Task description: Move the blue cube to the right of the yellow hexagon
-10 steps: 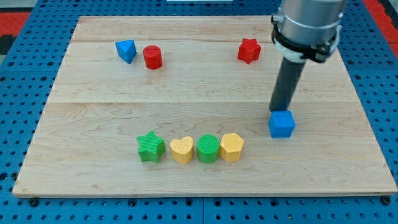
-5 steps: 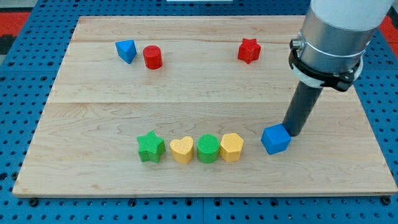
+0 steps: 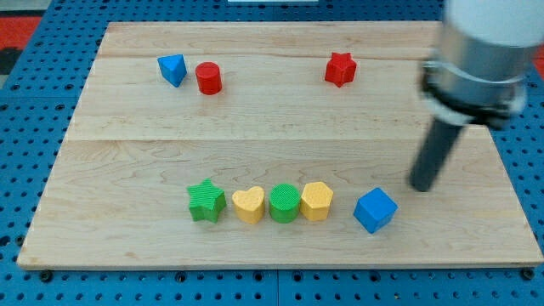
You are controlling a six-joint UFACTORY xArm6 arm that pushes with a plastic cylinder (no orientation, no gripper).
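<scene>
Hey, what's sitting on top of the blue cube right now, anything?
Nothing rests on the blue cube: its top face shows bare. My tip is apart from it, toward the view's upper right. Whatever lies beneath the cube is covered; presumably just the wooden board.
</scene>
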